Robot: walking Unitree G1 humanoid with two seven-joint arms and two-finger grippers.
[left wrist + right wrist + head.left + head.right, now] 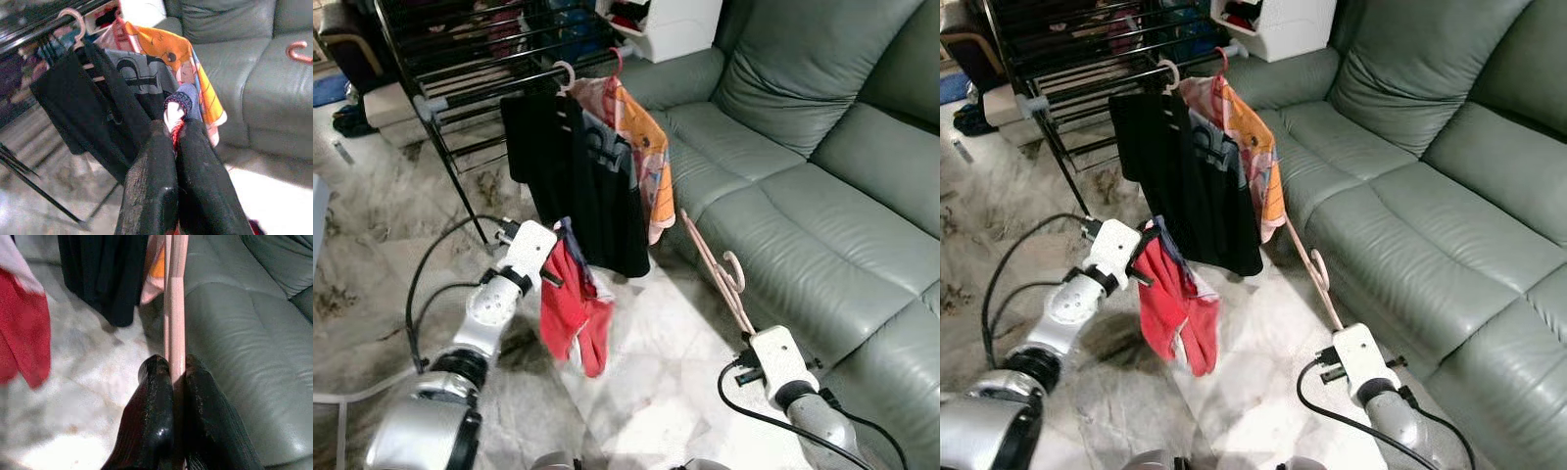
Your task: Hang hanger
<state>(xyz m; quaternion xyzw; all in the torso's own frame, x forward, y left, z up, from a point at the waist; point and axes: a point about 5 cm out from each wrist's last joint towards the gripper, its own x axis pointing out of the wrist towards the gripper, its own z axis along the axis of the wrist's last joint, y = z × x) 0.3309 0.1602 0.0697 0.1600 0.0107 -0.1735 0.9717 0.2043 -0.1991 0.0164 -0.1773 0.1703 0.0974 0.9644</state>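
Note:
My right gripper (745,334) is shut on one end of a pink plastic hanger (717,269), which slants up toward the hung clothes, its hook (298,51) pointing toward the sofa. In the right wrist view the hanger (175,308) runs straight out from between the fingers (156,382). My left gripper (556,257) is shut on the top of a red garment (573,313) with blue and white trim, which hangs down over the floor. Just beyond it, a black garment (578,186) and an orange patterned one (641,147) hang on hangers from the black drying rack (480,59).
A grey-green leather sofa (803,196) fills the right side, close to my right arm. A white cabinet (671,24) stands behind the rack. The floor is pale marble tile (646,392). Black cables loop beside both arms.

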